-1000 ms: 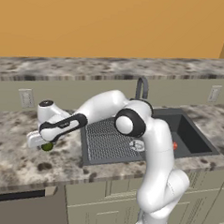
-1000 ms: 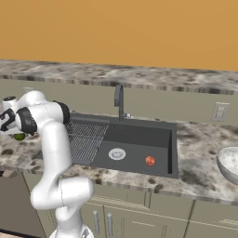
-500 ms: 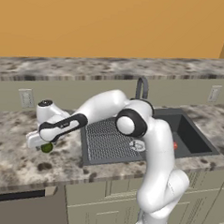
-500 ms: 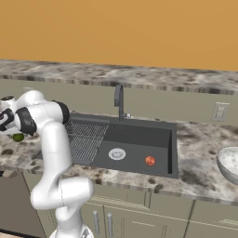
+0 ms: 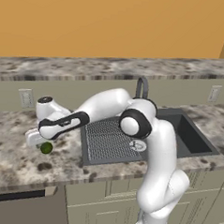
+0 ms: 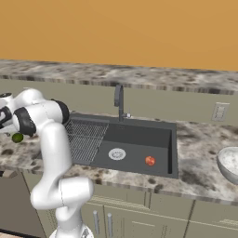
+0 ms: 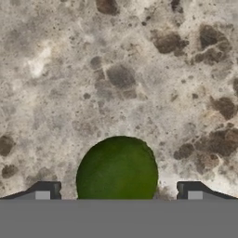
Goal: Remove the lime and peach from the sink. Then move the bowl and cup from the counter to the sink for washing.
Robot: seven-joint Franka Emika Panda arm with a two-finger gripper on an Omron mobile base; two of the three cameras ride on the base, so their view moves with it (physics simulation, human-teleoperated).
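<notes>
**Operator:** What lay before you, largest first?

**Describer:** You had a speckled stone counter with the dark sink set into it, and its ribbed drainer beside the basin. The white arm reached far left over the counter. The bowl sat right of the sink. The peach lay in the basin. The lime rested on the counter, between the fingertips.

**Operator:** And the gripper?

**Describer:** Its jaws stood wide, clear of the lime. You would do well to lift straight up, so neither finger nudged it rolling.
</notes>
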